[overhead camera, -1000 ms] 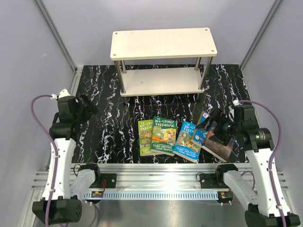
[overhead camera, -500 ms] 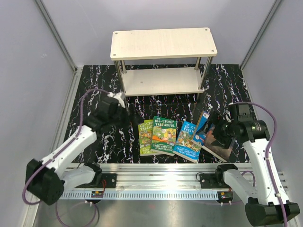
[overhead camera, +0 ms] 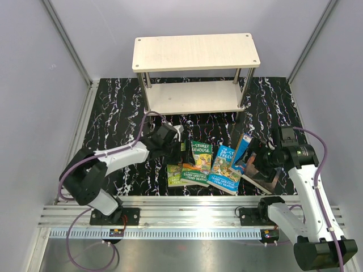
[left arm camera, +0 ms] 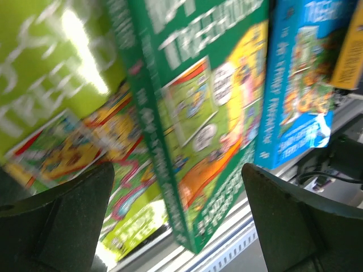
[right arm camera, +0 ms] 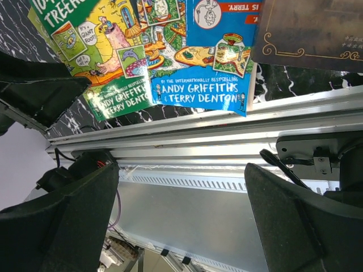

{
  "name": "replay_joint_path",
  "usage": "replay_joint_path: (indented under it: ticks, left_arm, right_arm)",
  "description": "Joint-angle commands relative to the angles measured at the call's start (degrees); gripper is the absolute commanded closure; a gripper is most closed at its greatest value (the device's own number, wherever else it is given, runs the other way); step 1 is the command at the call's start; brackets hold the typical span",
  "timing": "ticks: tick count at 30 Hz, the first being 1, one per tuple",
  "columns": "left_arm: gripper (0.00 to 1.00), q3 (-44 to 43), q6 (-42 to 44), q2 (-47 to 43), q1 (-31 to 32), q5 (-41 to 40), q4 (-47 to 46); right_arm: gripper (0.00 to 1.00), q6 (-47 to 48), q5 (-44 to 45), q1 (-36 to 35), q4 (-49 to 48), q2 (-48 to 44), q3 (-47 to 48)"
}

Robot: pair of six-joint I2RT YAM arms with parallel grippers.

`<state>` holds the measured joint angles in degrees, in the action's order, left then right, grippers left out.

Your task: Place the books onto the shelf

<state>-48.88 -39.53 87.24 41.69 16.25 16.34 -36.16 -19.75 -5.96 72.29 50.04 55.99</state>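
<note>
Picking the first of the books (overhead camera: 205, 165): your left gripper (overhead camera: 180, 146) hangs open over the green book (left arm camera: 198, 113), right gripper (overhead camera: 253, 161) open too; pinch its edge next.

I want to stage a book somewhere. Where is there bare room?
Both boards of the shelf are bare, as is the mat left of the shelf. Crowded: the near edge, where the books lie.

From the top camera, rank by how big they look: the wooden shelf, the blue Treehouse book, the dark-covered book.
1. Pale light-wood two-tier shelf.
2. Blue cartoon Treehouse paperback.
3. Dark-covered book, unsure: the right gripper hides part of it.
</note>
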Motion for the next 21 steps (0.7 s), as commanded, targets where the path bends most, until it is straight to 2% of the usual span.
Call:
replay_joint_path:
  ticks: [1,3,4,5,8,10,11,13,14,15,16,21]
  left_arm:
    - [0.01,-3.23,-0.55,3.10,1.20,4.04,-5.79]
    - [0.02,-4.46,-0.64,5.83,1.81,4.93,-6.23]
    - [0.05,-4.73,-0.72,6.62,2.07,5.54,-6.49]
    - [0.14,-4.90,-0.99,7.50,2.16,6.16,-6.93]
    - [0.23,-5.52,-1.60,8.20,2.17,6.34,-7.20]
    - [0.34,-6.75,-0.91,9.26,2.08,5.90,-5.71]
    - [0.41,-7.27,-0.55,9.78,2.08,5.90,-5.27]
    - [0.66,-8.16,-0.46,11.10,2.16,6.33,-4.74]
    - [0.74,-8.33,-0.55,11.37,2.08,6.60,-4.82]
    - [0.93,-8.59,-0.64,11.89,2.16,6.95,-5.00]
    - [1.00,-8.95,-0.81,11.99,2.08,7.39,-5.09]
    - [1.00,-11.23,-0.37,9.79,2.16,7.66,-4.04]
  right_arm:
    - [0.00,-0.84,1.73,-0.37,0.57,-1.09,-0.70]
    - [0.00,-1.01,2.43,-0.29,0.66,-1.26,-0.97]
    - [0.00,-1.02,2.61,-0.37,0.83,-1.18,-0.97]
    - [0.00,-1.02,3.04,-0.37,0.92,-1.17,-0.88]
    - [0.00,-1.02,3.84,-0.37,0.83,-1.00,-1.14]
    - [0.00,-1.10,4.19,-0.37,0.75,-1.00,-1.49]
    - [0.00,-1.02,4.28,-0.29,0.75,-1.17,-1.67]
    - [0.00,-0.84,4.63,-0.28,0.75,-1.26,-1.85]
    - [0.00,-0.67,4.89,-0.37,0.75,-1.18,-1.85]
    - [0.00,-0.49,5.16,-0.29,0.92,-1.26,-1.85]
    - [0.00,-0.23,5.51,-0.37,1.01,-1.26,-1.93]
    - [0.00,0.65,6.04,-0.29,0.66,-1.35,-2.37]
